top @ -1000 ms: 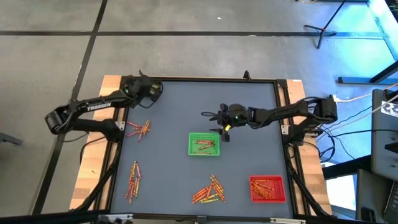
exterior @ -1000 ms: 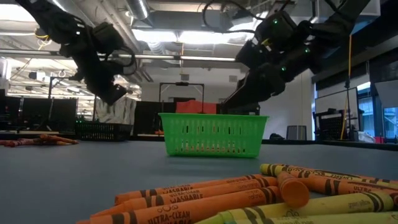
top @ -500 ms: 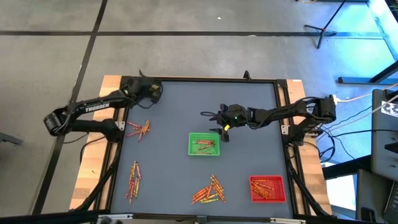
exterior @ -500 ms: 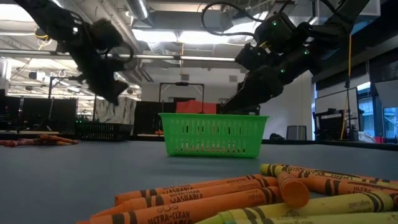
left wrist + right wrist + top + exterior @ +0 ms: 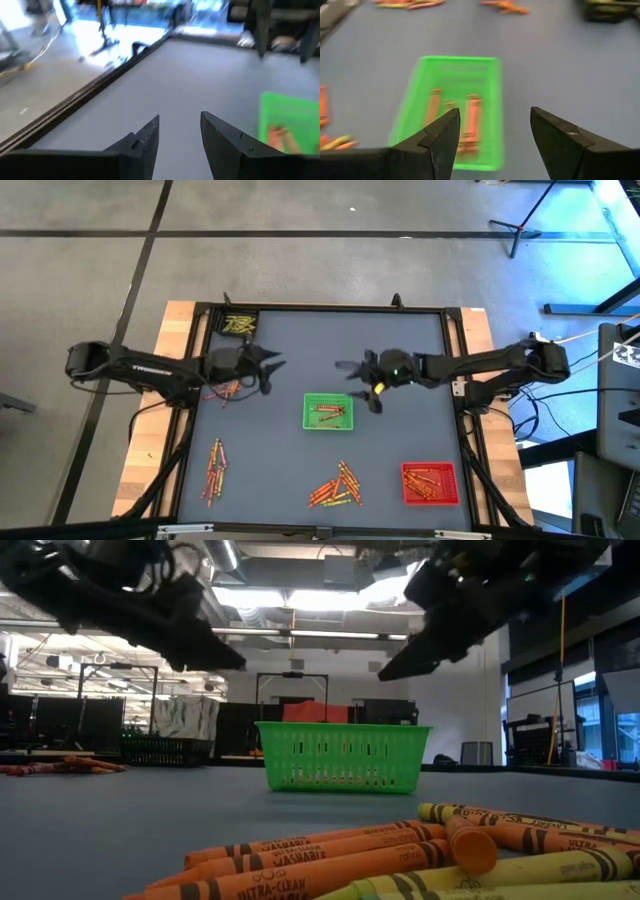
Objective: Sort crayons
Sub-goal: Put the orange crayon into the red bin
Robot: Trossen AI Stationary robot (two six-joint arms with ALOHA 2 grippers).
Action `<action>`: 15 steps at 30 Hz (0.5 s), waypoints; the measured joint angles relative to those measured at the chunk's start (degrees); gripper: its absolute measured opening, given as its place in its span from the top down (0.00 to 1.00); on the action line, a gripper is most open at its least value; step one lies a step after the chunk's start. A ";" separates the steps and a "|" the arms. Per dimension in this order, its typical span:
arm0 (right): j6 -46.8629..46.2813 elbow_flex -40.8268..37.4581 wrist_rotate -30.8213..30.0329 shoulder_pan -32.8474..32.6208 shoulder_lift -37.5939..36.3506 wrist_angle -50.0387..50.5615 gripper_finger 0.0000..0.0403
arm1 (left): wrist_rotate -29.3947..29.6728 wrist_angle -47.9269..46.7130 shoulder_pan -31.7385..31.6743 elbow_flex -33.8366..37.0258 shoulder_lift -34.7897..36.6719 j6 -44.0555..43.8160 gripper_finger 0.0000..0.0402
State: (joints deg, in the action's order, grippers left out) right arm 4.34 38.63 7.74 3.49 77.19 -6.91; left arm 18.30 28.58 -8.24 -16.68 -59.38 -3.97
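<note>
In the high view the left fingers [image 5: 268, 368] stand parted and hold nothing, left of centre, and the right fingers [image 5: 362, 385] are spread wide and bare, just above and right of the green tray [image 5: 328, 411], a square mesh basket of plastic with a few crayons in it. Thin paper-wrapped crayons [image 5: 336, 486] lie in loose heaps at lower centre, lower left and by the left arm, with more in the red tray [image 5: 431, 483] at lower right. The surface [image 5: 400, 440] is flat matte grey-blue on a wooden frame; the low view shows an industrial room with ceiling lights.
</note>
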 joint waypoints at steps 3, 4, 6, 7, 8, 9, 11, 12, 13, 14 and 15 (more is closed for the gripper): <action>-2.78 0.00 0.40 -5.03 0.28 1.92 0.41 | 0.25 10.31 3.70 3.80 -1.29 -0.36 0.68; -3.57 -0.02 0.37 -6.77 0.60 1.78 0.41 | 0.23 12.24 4.74 4.51 -2.02 -0.67 0.68; -5.77 -0.04 0.34 -10.35 0.76 2.38 0.41 | 0.44 13.48 6.74 5.87 -3.45 -2.04 0.68; -7.27 -0.07 0.24 -12.14 0.76 2.18 0.41 | 1.10 13.82 7.71 6.05 -4.37 -2.99 0.68; -9.04 -0.02 -0.57 -13.80 0.76 1.62 0.41 | 1.94 14.25 8.71 6.23 -5.46 -3.82 0.68; -10.90 -0.02 -1.72 -15.58 0.76 1.52 0.41 | 3.19 14.38 9.80 6.45 -6.51 -4.79 0.68; -14.63 -0.01 -4.67 -18.85 0.79 1.32 0.41 | 5.42 14.76 12.11 6.48 -9.05 -6.23 0.68; -16.42 0.18 -5.80 -20.42 1.04 1.59 0.41 | 6.36 15.63 13.37 6.48 -10.32 -6.62 0.68; -18.14 0.78 -6.91 -21.92 1.56 1.73 0.41 | 7.20 16.81 14.66 6.47 -11.46 -7.27 0.68; -19.67 1.66 -8.35 -23.26 1.95 2.23 0.41 | 7.82 17.88 15.89 6.47 -12.46 -7.76 0.68; -21.00 2.60 -9.88 -24.77 2.53 3.33 0.41 | 8.31 18.91 17.24 6.46 -13.46 -8.20 0.68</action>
State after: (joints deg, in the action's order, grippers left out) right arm -16.66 41.23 -2.15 -21.28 79.71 -3.58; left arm 26.61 47.49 9.00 -10.22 -72.84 -12.17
